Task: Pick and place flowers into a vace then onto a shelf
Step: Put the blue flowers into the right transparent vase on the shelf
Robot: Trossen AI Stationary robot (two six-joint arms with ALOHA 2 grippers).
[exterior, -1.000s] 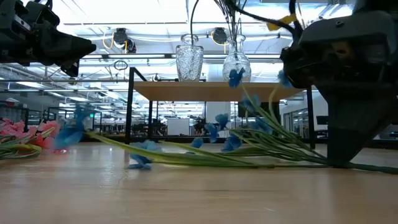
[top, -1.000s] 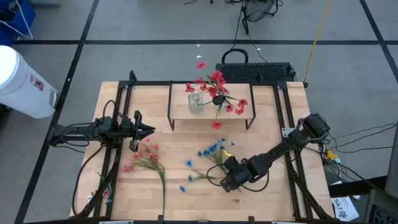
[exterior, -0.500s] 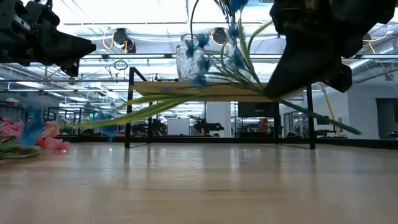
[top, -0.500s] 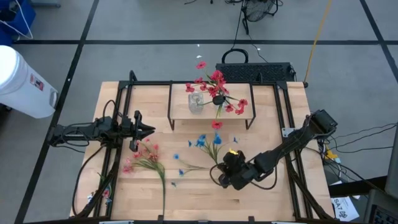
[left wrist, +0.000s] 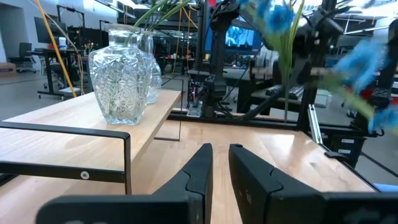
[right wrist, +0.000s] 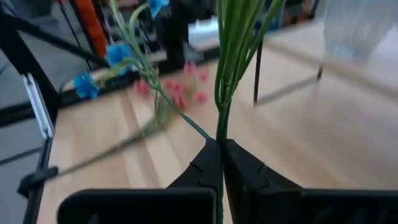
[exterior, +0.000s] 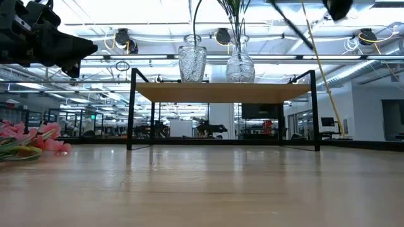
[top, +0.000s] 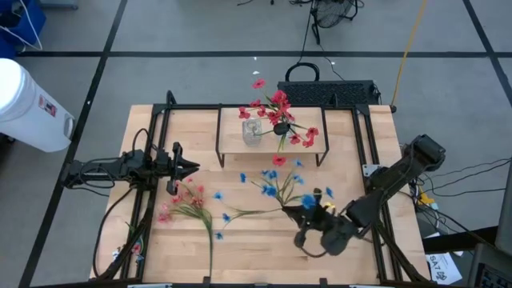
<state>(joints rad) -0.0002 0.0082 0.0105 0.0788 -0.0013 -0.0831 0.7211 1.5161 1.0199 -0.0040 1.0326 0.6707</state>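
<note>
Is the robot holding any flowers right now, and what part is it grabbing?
Yes. The right gripper pinches the blue flowers by the green stems, just below where they branch. The left gripper holds nothing.

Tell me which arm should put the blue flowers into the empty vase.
Right. Its gripper is already shut on the blue flowers' stems and has them lifted off the table. The left gripper holds nothing, off to the shelf's left, by the pink flowers. The empty vase stands on the shelf.

Blue spray (left wrist: pixel 373 62) blurred; red flowers (exterior: pixel 233 7) cut off above vase.
</note>
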